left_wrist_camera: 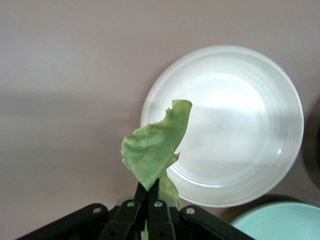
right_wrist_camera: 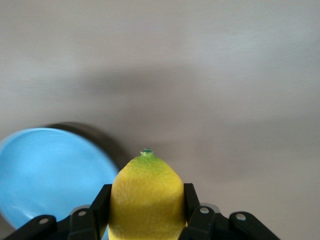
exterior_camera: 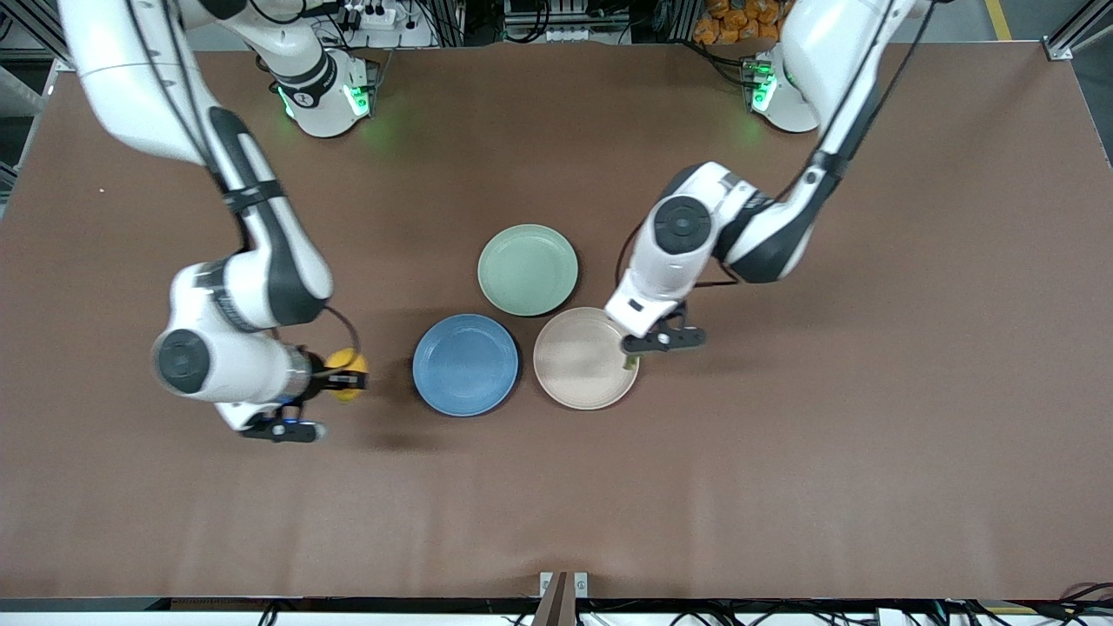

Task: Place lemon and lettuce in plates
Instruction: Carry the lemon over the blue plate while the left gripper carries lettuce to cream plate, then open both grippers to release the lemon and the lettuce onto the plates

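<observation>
The lemon [right_wrist_camera: 146, 200] is being pinched tight in the right gripper [exterior_camera: 348, 376] just short of the blue plate [exterior_camera: 465, 365], while the lettuce [left_wrist_camera: 156, 147] is being dangled from the clamped-shut left gripper [exterior_camera: 628, 352] over the beige plate's [exterior_camera: 578, 365] rim.

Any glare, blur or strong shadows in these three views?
Front view: evenly lit, soft shadows under both arms. Left wrist view: the round beige plate glares nearly white; the crinkled green lettuce leaf is sharp. Right wrist view: the round blue plate is smeared; the yellow lemon is sharp.
</observation>
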`<state>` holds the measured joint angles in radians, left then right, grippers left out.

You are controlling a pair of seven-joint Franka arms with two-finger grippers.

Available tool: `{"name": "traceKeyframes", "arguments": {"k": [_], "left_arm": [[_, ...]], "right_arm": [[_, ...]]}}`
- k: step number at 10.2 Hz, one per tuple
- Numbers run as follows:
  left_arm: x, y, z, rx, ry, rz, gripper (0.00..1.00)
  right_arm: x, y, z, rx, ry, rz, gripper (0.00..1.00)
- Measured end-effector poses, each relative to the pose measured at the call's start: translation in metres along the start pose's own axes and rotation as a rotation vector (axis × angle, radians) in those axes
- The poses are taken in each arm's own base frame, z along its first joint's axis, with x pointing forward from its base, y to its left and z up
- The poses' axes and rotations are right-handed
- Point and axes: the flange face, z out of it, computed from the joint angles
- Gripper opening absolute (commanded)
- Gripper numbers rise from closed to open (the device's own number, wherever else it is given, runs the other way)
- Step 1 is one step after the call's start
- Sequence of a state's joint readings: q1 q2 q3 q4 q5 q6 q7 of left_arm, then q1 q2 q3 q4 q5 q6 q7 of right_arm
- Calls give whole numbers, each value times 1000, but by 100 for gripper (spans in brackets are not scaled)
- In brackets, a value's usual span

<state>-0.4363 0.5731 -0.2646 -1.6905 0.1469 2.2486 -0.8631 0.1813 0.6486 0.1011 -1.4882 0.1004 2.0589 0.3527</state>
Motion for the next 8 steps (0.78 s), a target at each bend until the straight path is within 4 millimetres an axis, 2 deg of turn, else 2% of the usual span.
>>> {"name": "traceKeyframes", "arguments": {"k": [1, 2, 3, 4, 5, 6, 7, 8], "left_arm": [[-7, 11, 12, 4, -13, -9, 0], [-6, 18, 20, 3, -18, -12, 23], [-2, 19, 24, 0, -19, -17, 41], [4, 19, 25, -3, -16, -24, 45], [9, 17, 26, -3, -13, -22, 59], [12, 15, 26, -3, -10, -16, 98], [15, 14, 24, -6, -6, -11, 100], [19, 17, 17, -18, 6, -13, 100]], "right_arm": [[-6, -32, 6, 29, 26, 31, 0], [-14, -57, 14, 62, 29, 53, 0], [-23, -75, 23, 79, 11, 65, 0], [-31, -90, 36, 78, -9, 72, 0], [-39, -104, 54, 72, -21, 74, 0], [-43, -110, 70, 67, -28, 78, 0], [-42, -109, 79, 65, -32, 85, 2], [-39, -105, 81, 65, -33, 95, 40]]}}
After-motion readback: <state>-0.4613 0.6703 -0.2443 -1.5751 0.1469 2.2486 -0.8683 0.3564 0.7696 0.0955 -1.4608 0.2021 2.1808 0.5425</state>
